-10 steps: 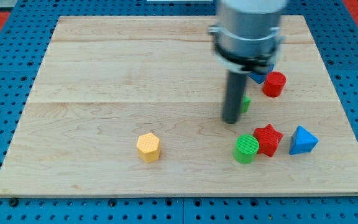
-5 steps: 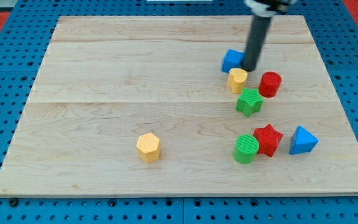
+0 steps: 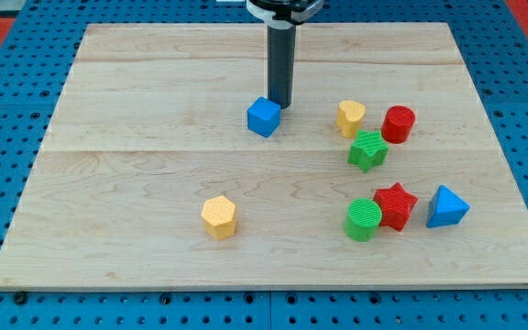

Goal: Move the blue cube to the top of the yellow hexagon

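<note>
The blue cube [image 3: 263, 116] sits on the wooden board [image 3: 154, 165] a little above its centre. My tip [image 3: 281, 105] rests just to the cube's upper right, touching or nearly touching it. The yellow hexagon [image 3: 219, 217] lies lower on the board, below and slightly left of the cube, well apart from it.
At the view's right are a yellow heart-like block [image 3: 350, 117], a red cylinder [image 3: 398, 124] and a green star [image 3: 368, 150]. Lower right are a green cylinder [image 3: 363, 219], a red star [image 3: 395, 205] and a blue triangle [image 3: 445, 207].
My tip has moved left across the board, and the blue cube has slid left with it, away from the yellow heart-like block. The other blocks have not moved.
</note>
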Robot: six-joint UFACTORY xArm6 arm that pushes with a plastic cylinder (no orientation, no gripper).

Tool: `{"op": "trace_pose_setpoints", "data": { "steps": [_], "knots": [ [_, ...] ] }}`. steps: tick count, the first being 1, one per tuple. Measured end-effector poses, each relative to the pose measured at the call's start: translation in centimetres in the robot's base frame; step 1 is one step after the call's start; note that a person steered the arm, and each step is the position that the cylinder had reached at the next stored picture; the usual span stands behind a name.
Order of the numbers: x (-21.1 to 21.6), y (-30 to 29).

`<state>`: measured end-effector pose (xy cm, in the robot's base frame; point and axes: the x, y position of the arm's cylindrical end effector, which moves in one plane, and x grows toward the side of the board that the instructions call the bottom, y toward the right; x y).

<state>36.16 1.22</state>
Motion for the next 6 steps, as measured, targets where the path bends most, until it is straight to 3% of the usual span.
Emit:
{"op": "trace_pose_setpoints", "data": {
  "steps": [2, 6],
  "knots": [
    [8.3, -8.1],
    [9.3, -4.0]
  ]
}}
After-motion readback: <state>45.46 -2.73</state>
